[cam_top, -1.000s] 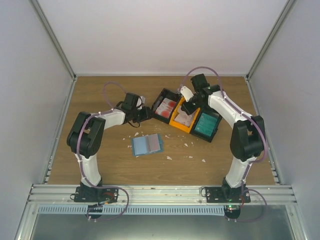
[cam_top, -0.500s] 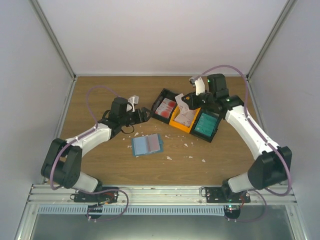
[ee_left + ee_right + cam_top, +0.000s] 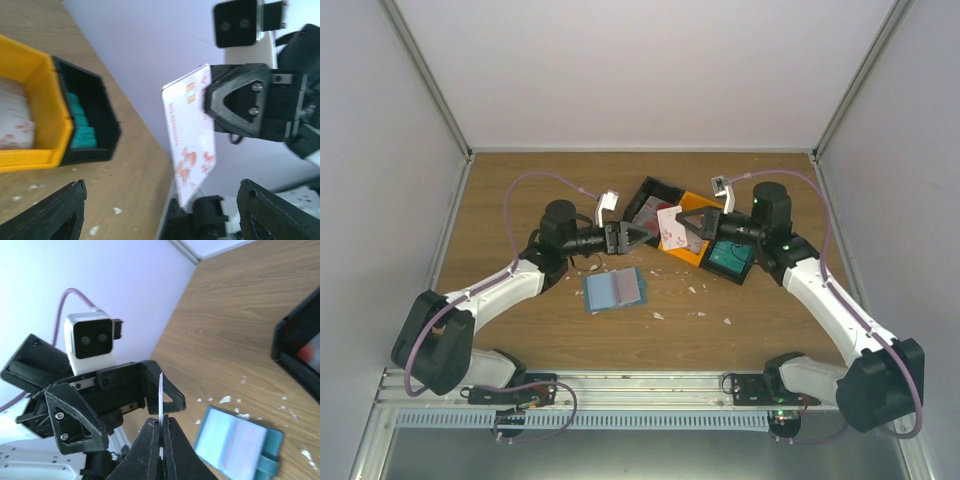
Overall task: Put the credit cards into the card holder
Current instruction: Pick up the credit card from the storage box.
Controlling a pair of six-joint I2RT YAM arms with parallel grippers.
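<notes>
Now one white, red-blotched credit card [image 3: 670,227] hangs upright in the air over the tray [image 3: 59,120], pinched by one edge in my right fingers [image 3: 688,224]. My left fingers [image 3: 626,236] are spread wide, facing it without touching. The blue card holder [image 3: 616,289] lies open on the surface [image 3: 520,200], apart from both, with no card visibly inside. Stacks [image 3: 653,211] wait in the tray, so I judge the task barely begun.

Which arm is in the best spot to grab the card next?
Probably the left. The left gripper is open and points at the card, which the right gripper pinches in the air. The card holder lies nearer the left gripper too.
</notes>
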